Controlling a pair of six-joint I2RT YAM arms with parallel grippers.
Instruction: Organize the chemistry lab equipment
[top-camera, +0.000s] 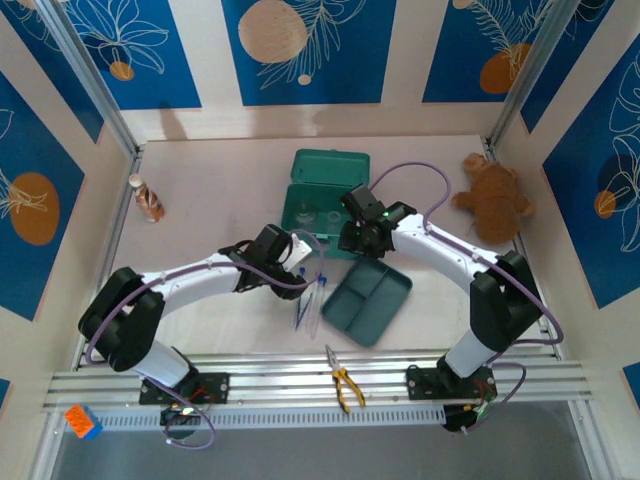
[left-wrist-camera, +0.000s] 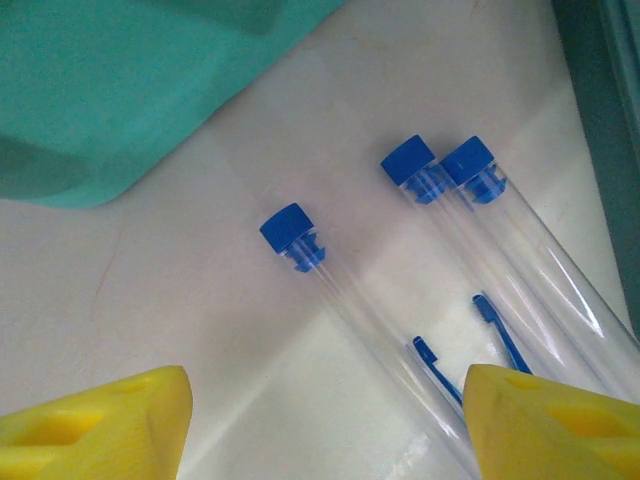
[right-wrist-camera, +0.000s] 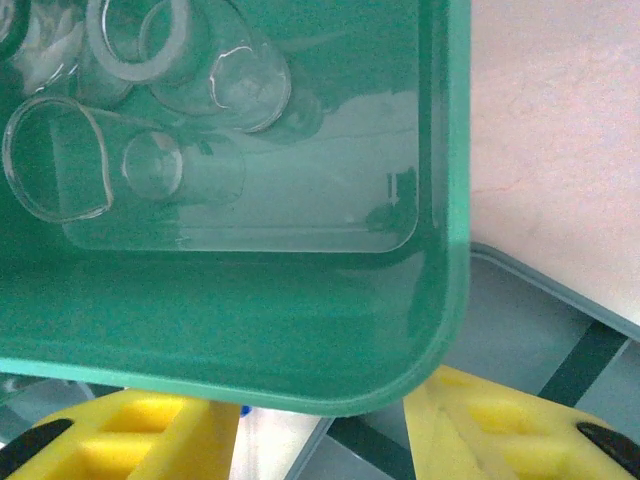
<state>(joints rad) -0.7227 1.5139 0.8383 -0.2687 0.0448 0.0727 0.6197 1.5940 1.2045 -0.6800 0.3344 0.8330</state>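
The left fingers (left-wrist-camera: 100, 425) stood released and wide over three blue-capped test tubes (left-wrist-camera: 345, 295) lying flat on the worktop (left-wrist-camera: 150, 290), the nearest running between them, probably lined up for a pick. The right fingers (right-wrist-camera: 140, 435) were parted and empty at the near corner of the green box (right-wrist-camera: 250, 340), which held the glass flasks (right-wrist-camera: 215, 75), beside a grey tray (right-wrist-camera: 520, 330).

Yellow-handled pliers (top-camera: 343, 383) sitting at the near edge of the table (top-camera: 220, 190), about middle. Brown plush (top-camera: 495, 198) slumped at the far right by the wall. Small bottle (top-camera: 148, 198) standing upright far left, and an orange and blue block (top-camera: 83, 421) down at the near left corner.
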